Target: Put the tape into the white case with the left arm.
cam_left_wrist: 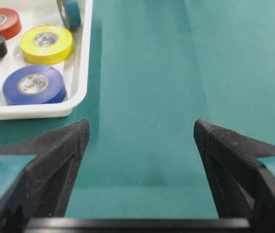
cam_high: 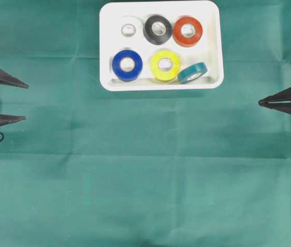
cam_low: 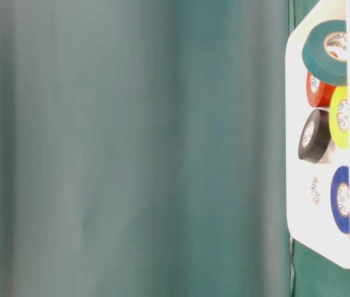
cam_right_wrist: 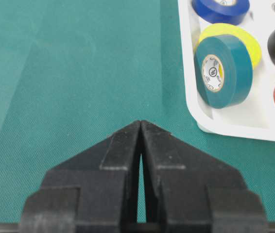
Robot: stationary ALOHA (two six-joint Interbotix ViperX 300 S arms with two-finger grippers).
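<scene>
A: Overhead view, item by item?

B: White case (cam_high: 160,45) at the far middle of the green surface (cam_high: 145,170). Six rolls inside: white tape (cam_high: 129,29), black tape (cam_high: 158,29), red tape (cam_high: 187,31), blue tape (cam_high: 127,64), yellow tape (cam_high: 165,65), all flat; teal tape (cam_high: 193,73) tilted at the near right corner, leaning on the rim. No roll lies outside the case. Left hand (cam_high: 26,102) at the left edge, fingers spread wide, empty. Right hand (cam_high: 261,103) at the right edge, fingers pressed together, empty. Judgement: placing looks finished, nothing left to move.

A: Table-level view?

B: The case is cut off at the right edge and the picture seems turned on its side; neither hand appears. The white roll is barely legible against the tray.

A: Left wrist view?

B: Fingers apart, bare cloth between. Case corner at far left; teal and white rolls cropped.

A: Right wrist view?

B: Fingers shut, holding nothing. Teal roll on edge, touching the yellow; red and blue partly cropped.
</scene>
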